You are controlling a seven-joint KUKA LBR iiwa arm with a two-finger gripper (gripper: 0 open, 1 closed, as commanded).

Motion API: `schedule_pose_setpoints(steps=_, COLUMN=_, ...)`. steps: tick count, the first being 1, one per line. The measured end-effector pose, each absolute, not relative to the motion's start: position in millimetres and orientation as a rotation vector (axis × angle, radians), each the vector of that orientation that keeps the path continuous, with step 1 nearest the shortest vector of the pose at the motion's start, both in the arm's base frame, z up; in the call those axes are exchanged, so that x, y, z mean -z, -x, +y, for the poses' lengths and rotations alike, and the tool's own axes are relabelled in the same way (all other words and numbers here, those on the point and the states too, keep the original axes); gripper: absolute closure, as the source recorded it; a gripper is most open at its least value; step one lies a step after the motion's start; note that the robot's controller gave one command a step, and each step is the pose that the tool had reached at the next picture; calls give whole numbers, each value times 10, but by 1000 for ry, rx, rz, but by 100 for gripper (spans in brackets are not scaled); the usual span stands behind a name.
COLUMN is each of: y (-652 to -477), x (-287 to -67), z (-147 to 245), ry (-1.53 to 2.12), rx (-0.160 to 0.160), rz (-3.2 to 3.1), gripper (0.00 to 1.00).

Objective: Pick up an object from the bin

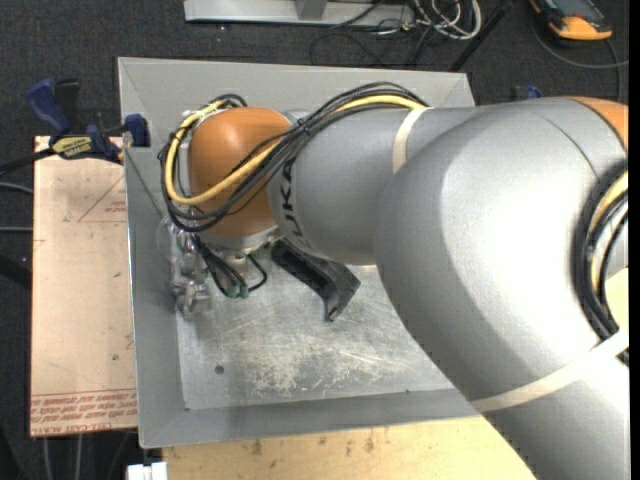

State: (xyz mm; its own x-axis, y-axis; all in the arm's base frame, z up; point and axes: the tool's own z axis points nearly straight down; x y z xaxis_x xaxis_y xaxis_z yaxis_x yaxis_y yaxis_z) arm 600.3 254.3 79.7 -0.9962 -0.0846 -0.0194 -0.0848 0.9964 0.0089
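Note:
My gripper (188, 286) hangs low at the bin's left wall, about halfway down that side, below the orange wrist cover. A black angled piece (322, 278), long and bent at its lower end, lies on the bin floor to the gripper's right. A hand's width of bare floor separates the two. The upper end of the black piece runs under the arm and is hidden.
The big grey arm crosses the bin from the right and hides its back and right parts. Cables loop round the wrist down to the gripper. The scratched floor stretches toward the bin's front wall.

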Motion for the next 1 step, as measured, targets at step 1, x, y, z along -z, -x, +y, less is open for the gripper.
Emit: schedule_pose_setpoints(steps=1, y=-6005, x=-797, z=2544, ry=129, rx=-16, rz=3120, gripper=100)
